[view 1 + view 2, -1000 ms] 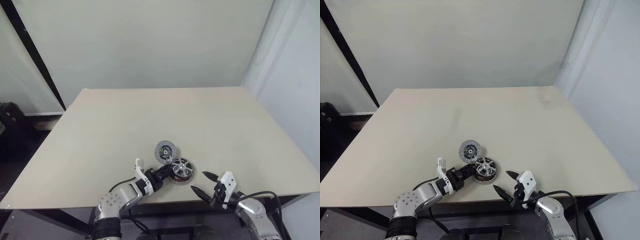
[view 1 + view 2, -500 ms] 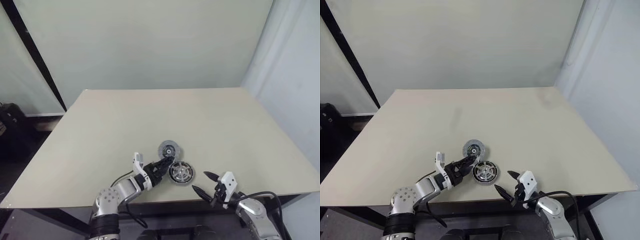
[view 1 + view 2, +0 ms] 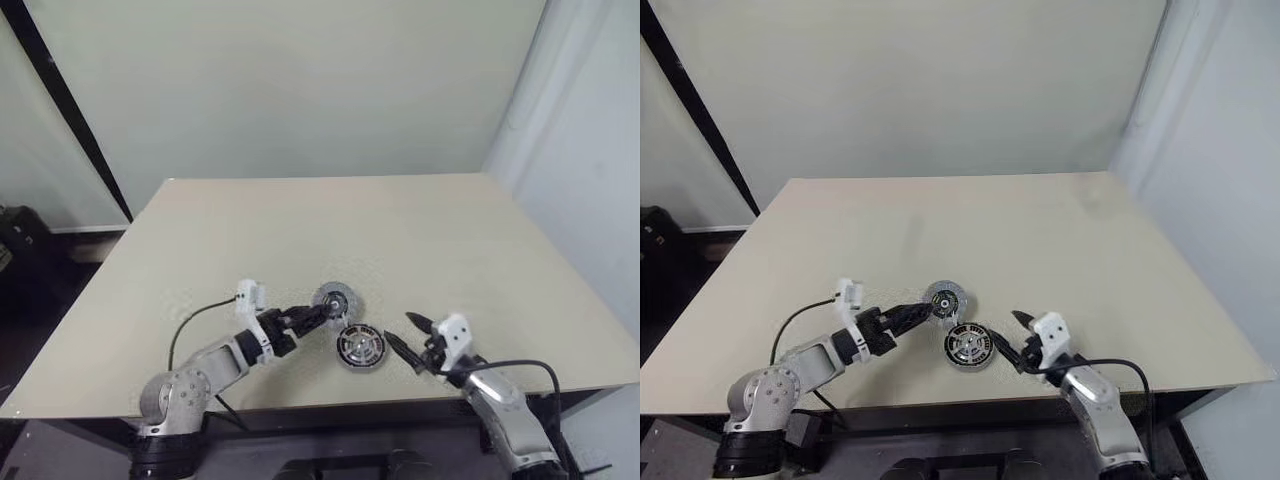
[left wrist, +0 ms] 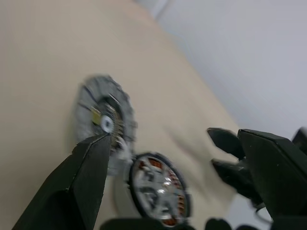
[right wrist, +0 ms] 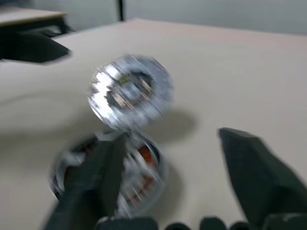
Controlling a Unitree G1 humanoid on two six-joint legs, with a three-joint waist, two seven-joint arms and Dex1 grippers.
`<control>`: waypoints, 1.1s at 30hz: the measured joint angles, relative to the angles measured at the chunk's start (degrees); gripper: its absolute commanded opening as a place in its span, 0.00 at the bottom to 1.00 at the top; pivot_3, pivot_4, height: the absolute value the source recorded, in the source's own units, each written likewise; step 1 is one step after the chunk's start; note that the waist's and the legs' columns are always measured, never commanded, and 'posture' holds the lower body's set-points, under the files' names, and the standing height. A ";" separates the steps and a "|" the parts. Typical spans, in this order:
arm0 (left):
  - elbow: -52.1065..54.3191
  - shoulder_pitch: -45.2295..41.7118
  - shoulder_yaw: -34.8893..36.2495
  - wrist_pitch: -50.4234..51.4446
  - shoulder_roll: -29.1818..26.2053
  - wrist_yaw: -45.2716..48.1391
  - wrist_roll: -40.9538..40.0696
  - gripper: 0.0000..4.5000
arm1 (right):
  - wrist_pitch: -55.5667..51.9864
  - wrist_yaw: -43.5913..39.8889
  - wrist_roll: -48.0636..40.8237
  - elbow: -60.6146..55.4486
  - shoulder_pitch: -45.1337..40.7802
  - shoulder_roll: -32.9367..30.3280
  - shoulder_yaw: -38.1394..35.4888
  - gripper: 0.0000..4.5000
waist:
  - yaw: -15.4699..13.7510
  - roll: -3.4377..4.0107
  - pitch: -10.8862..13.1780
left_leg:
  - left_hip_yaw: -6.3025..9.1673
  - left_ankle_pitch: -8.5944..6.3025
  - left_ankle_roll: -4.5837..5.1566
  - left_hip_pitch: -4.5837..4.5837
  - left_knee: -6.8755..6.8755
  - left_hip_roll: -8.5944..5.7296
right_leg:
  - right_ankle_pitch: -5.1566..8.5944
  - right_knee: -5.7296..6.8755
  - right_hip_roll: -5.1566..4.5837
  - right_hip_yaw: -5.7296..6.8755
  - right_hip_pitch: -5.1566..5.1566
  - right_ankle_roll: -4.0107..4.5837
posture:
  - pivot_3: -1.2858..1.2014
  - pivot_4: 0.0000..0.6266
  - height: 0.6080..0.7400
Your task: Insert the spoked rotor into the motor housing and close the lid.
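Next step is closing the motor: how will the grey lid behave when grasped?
The lid looks like a solid metal disc, so probably stiff and heavy for its size. Its round rim could roll if stood on edge. The smooth face may slip between narrow fingertips.

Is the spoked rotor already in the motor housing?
In. The spoked rotor sits within the motor housing, copper coils ringing its silver spokes. The lid lies apart beside it, so the housing is uncovered.

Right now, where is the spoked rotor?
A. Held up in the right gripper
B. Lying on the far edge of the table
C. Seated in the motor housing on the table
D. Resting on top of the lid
C: the spoked rotor sits inside the motor housing, copper coils showing around it, beside the lid.
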State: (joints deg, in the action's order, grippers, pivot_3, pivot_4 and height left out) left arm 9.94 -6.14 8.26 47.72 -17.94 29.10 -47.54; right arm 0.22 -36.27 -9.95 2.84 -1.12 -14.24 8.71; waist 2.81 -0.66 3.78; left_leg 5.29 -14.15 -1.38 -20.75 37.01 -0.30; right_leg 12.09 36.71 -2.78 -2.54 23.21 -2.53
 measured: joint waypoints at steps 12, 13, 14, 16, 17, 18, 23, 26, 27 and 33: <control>-0.19 2.11 -0.48 -5.73 -1.21 3.81 3.97 1.00 | -6.04 3.21 8.72 6.03 -5.06 1.76 8.60 0.00 | 0.06 0.00 -0.02 | -0.01 0.00 0.02 0.02 -0.06 0.00 | 0.00 0.01 -0.01 -0.01 0.02 0.00 | 0.52 0.00 1.00; -0.18 2.20 -0.56 -5.78 -1.15 3.86 4.01 1.00 | -5.82 3.41 9.55 6.22 -5.30 1.64 9.08 0.00 | 0.07 -0.03 -0.04 | -0.02 0.00 0.02 0.03 -0.05 0.02 | 0.00 0.01 0.00 0.00 0.01 0.00 | 0.52 0.00 1.00; -0.18 2.32 -0.57 -5.85 -1.15 3.88 4.05 1.00 | -5.47 3.66 10.19 6.40 -5.55 1.44 9.52 0.00 | 0.08 -0.05 -0.06 | -0.03 0.00 0.02 0.08 -0.04 0.05 | 0.00 0.01 0.01 -0.01 -0.04 0.00 | 0.52 0.00 1.00; -0.16 2.72 -0.55 -6.11 -1.17 3.93 4.10 1.00 | -4.74 4.05 11.31 6.68 -5.85 1.14 9.89 0.00 | 0.07 -0.06 -0.09 | -0.02 0.02 0.03 0.13 0.00 0.06 | 0.00 0.02 0.01 0.01 -0.07 0.00 | 0.52 0.00 1.00; -0.16 2.91 -0.54 -6.17 -1.16 3.94 4.15 1.00 | -4.53 4.17 11.37 6.70 -5.84 1.27 9.86 0.00 | 0.07 -0.06 -0.09 | -0.02 0.02 0.03 0.13 0.01 0.06 | 0.00 0.02 0.01 0.01 -0.07 0.00 | 0.52 0.00 1.00; -0.17 3.00 -0.52 -6.24 -1.17 3.93 4.19 1.00 | -4.45 4.15 11.14 6.71 -5.80 1.64 9.63 0.00 | 0.07 -0.06 -0.09 | -0.02 0.02 0.03 0.11 0.03 0.06 | 0.00 0.02 0.01 0.02 -0.07 0.00 | 0.52 0.00 1.00; -0.30 2.98 -0.44 -7.02 -1.16 3.93 4.44 1.00 | -4.46 3.59 9.82 6.29 -5.72 3.46 9.52 0.00 | 0.06 -0.05 -0.08 | -0.03 0.03 0.05 0.04 0.06 0.06 | 0.00 0.02 0.01 0.00 -0.03 0.00 | 0.52 0.00 1.00; -0.66 2.93 -0.44 -7.29 -1.08 3.90 4.63 1.00 | -4.99 3.61 10.02 6.29 -6.78 4.20 9.93 0.00 | 0.05 -0.05 -0.08 | -0.01 0.03 0.05 0.01 0.00 0.05 | 0.00 0.02 0.01 0.01 0.02 -0.01 | 0.52 0.00 1.00; -0.80 2.91 -0.44 -7.43 -1.04 3.90 4.68 1.00 | -5.28 3.69 10.34 6.41 -7.18 4.21 10.26 0.00 | 0.05 -0.05 -0.09 | -0.01 0.03 0.05 0.01 -0.04 0.04 | 0.00 0.02 0.01 0.01 0.03 -0.01 | 0.52 0.00 1.00; -1.35 2.89 -0.30 -8.11 -0.63 3.90 4.99 1.00 | -5.88 4.73 14.65 8.45 -9.23 3.07 13.32 0.00 | 0.06 -0.07 -0.18 | 0.00 0.03 0.05 0.12 -0.04 0.04 | 0.00 0.02 0.01 0.01 -0.07 -0.01 | 0.52 0.00 1.00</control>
State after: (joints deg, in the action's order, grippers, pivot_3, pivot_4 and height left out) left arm 8.58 -3.25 7.97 39.61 -18.57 33.00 -42.55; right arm -5.66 -31.54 4.70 11.29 -10.34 -11.17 22.03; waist 2.87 -0.74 3.61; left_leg 5.29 -14.12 -1.33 -20.62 36.97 -0.26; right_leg 12.09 36.72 -2.77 -2.53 23.14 -2.53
